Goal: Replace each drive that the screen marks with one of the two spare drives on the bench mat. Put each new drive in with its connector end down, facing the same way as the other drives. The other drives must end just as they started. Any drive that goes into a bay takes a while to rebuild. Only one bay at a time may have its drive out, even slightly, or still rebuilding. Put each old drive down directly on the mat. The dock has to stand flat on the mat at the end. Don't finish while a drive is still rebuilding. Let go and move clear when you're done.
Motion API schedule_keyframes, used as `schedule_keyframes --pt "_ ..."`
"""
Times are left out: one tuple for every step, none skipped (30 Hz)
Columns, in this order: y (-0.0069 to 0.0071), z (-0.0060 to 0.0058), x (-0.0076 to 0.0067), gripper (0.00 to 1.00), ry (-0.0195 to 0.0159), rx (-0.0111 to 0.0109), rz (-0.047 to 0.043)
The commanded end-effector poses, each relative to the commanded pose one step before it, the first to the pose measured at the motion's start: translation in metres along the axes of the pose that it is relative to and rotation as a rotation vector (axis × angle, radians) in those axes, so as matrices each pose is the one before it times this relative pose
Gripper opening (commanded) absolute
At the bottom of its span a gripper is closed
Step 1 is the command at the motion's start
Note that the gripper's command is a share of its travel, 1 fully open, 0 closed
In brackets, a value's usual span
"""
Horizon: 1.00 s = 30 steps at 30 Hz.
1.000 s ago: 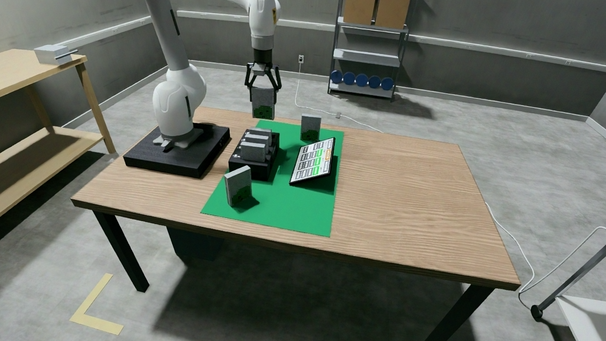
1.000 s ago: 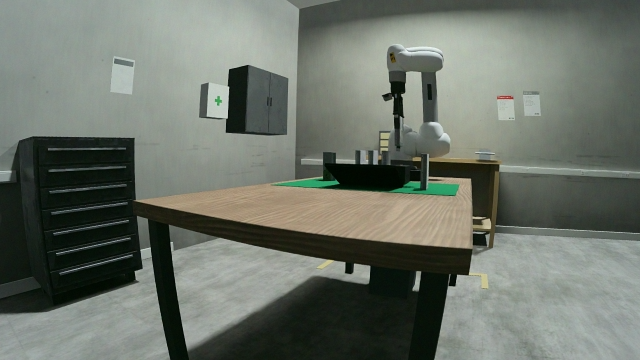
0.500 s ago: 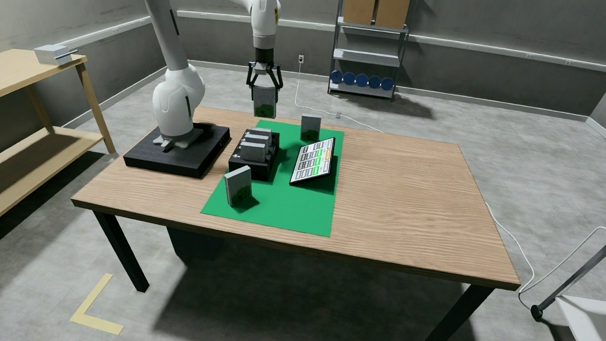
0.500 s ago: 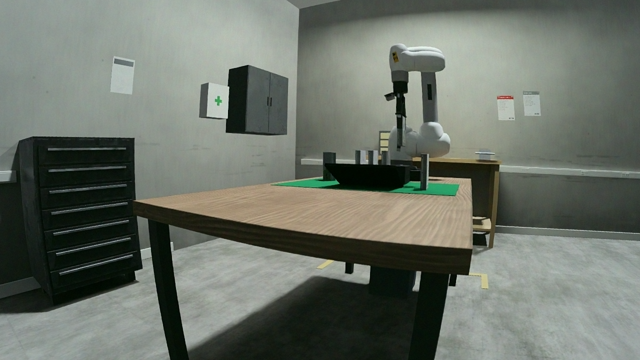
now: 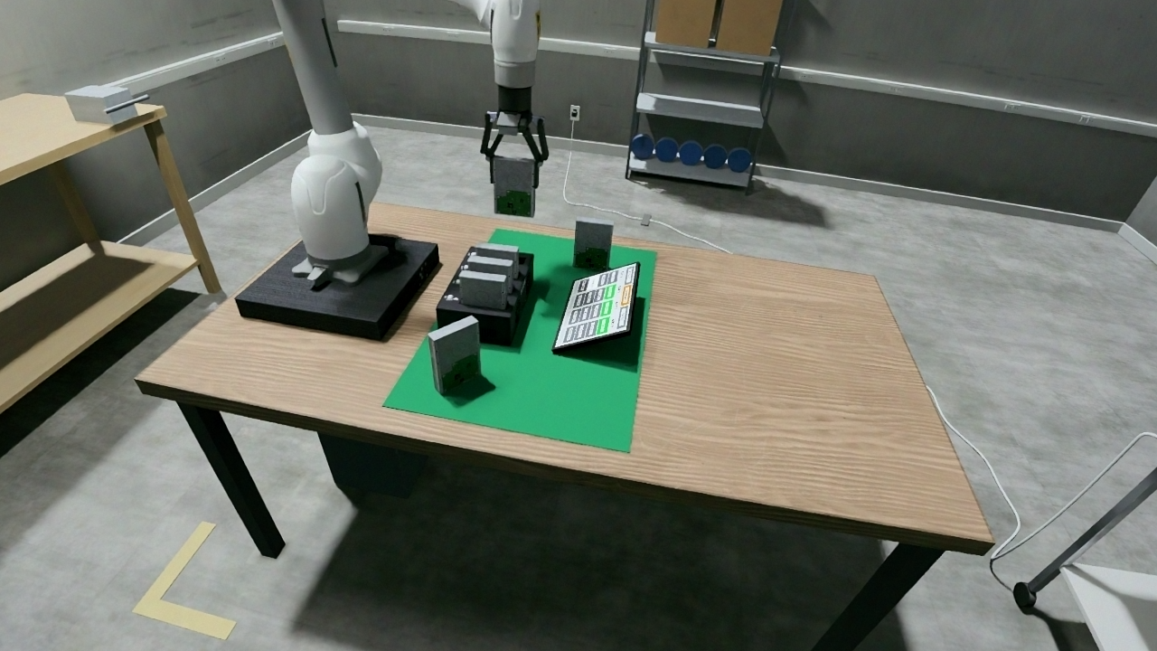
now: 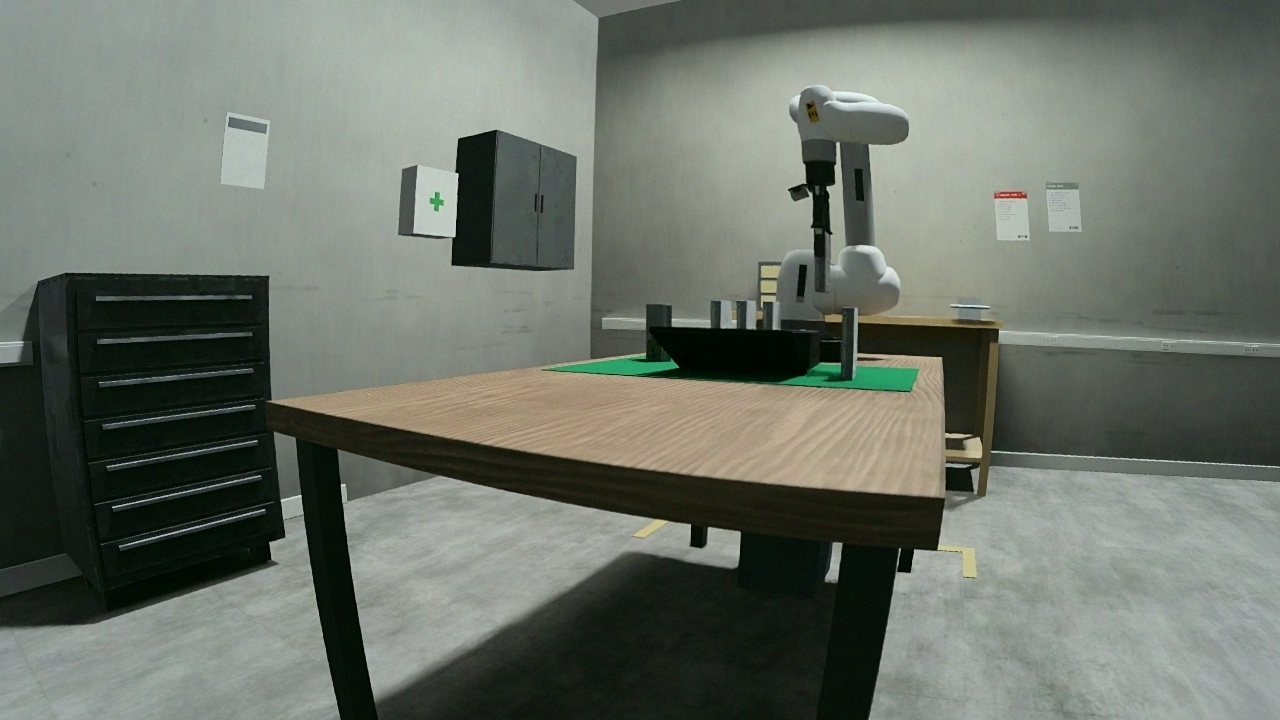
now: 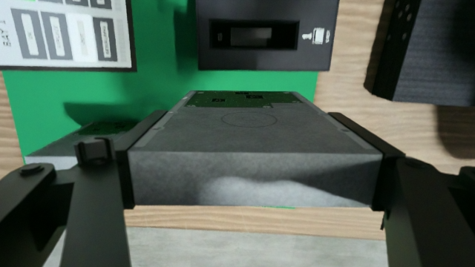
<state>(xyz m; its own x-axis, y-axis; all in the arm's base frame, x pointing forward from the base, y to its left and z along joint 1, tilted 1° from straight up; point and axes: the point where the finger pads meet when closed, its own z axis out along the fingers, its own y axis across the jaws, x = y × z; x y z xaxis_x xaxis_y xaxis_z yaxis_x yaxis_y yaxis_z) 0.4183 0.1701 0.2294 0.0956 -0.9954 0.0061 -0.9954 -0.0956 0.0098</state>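
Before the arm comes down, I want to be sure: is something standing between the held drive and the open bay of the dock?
Nothing visible stands between the held drive and the open bay.

tool (image 5: 514, 178) (image 6: 820, 255) (image 7: 247, 130) and drive (image 5: 513, 187) (image 6: 820, 273) (image 7: 252, 135) | shifted right, slightly higher | top, exterior views
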Motion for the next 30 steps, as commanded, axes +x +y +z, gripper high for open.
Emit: schedule_keyframes --pt "-0.0026 -0.00051 -0.017 0.1 0.00007 0.00089 0.00023" --pt "-0.00049 0.00001 -0.00519 0.1 0.0 0.0 0.0" --pt "-0.00042 0.00002 -0.00517 0.1 0.0 0.0 0.0" --pt "-0.00036 0.00003 -0.00513 0.1 0.0 0.0 0.0" --pt "-0.0003 0.00004 -0.00506 0.1 0.0 0.0 0.0" --pt "-0.00023 0.00005 -0.00497 0.1 0.0 0.0 0.0" --pt "-0.00017 0.00005 -0.00485 0.1 0.0 -0.00001 0.0" --pt "-0.00012 0.00006 -0.00471 0.1 0.0 -0.00001 0.0" --pt "-0.00007 0.00006 -0.00455 0.1 0.00001 -0.00001 0.0" --pt "-0.00002 0.00006 -0.00437 0.1 0.00001 -0.00001 0.0" --pt "0.00002 0.00007 -0.00417 0.1 0.00001 -0.00001 0.0" --pt "0.00005 0.00007 -0.00395 0.1 0.00001 -0.00001 0.0" --pt "0.0 0.0 0.0 0.1 0.0 0.0 0.0" --pt "0.0 0.0 0.0 0.1 0.0 0.0 0.0" --pt "0.00008 0.00007 -0.00372 0.1 0.00001 -0.00001 0.0" --pt "0.0001 0.00007 -0.00347 0.1 0.00001 -0.00001 0.0" --pt "0.00012 0.00006 -0.00321 0.1 0.00001 -0.00001 0.0" --pt "0.00013 0.00006 -0.00295 0.1 0.00001 -0.00001 0.0" --pt "0.00013 0.00006 -0.00267 0.1 0.00001 -0.00001 0.0" --pt "0.00013 0.00005 -0.00239 0.1 0.00001 -0.00001 0.0" --pt "0.00013 0.00005 -0.00212 0.1 0.0 0.0 0.0" --pt "0.00012 0.00004 -0.00184 0.1 0.0 0.0 0.0" --pt "0.00011 0.00004 -0.00157 0.1 0.0 0.0 0.0" --pt "0.00009 0.00003 -0.00131 0.1 0.0 0.0 0.0" --pt "0.00008 0.00003 -0.00106 0.1 0.0 0.0 0.0" --pt "0.00006 0.00002 -0.00083 0.1 0.0 0.0 0.0" --pt "0.00005 0.00002 -0.00061 0.1 0.0 0.0 0.0" --pt "0.00003 0.00001 -0.00043 0.1 0.0 0.0 0.0" --pt "0.00002 0.00001 -0.00027 0.1 0.0 0.0 0.0" --pt "0.0 0.0 0.0 0.1 0.0 0.0 0.0"
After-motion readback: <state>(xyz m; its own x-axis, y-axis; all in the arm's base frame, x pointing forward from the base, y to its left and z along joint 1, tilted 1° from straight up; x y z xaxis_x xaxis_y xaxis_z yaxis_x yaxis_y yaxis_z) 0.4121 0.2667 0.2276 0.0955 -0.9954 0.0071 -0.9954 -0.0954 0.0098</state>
